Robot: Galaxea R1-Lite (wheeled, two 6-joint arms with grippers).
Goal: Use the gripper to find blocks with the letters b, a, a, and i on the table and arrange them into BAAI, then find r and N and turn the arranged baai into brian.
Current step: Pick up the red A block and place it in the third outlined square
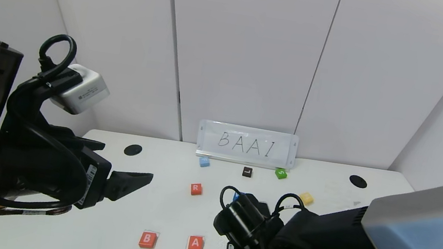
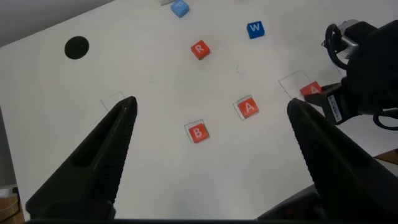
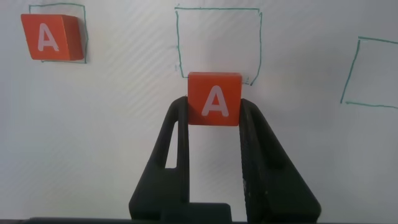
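Observation:
My right gripper [image 3: 214,111] is shut on an orange-red A block [image 3: 214,98], over the edge of an empty pen-drawn square [image 3: 217,43] on the table [image 1: 173,214]. The other A block [image 3: 52,37] sits in the neighbouring square. In the head view that A [image 1: 195,243] lies right of the B block [image 1: 147,239], and my right arm hides the held one. The r block [image 1: 196,189] lies farther back. My left gripper [image 2: 211,107] hangs open high above the B [image 2: 198,132] and A [image 2: 249,107]. The i and N blocks are out of view.
A whiteboard sign reading BAAI [image 1: 247,145] leans on the back wall. In front of it lie a light blue block [image 1: 204,162], a black L block [image 1: 247,172], a green block [image 1: 281,174] and a yellow block [image 1: 306,198]. A blue W block [image 2: 255,29] sits beside my right arm. Two black holes [image 1: 133,149] [image 1: 358,181] mark the tabletop.

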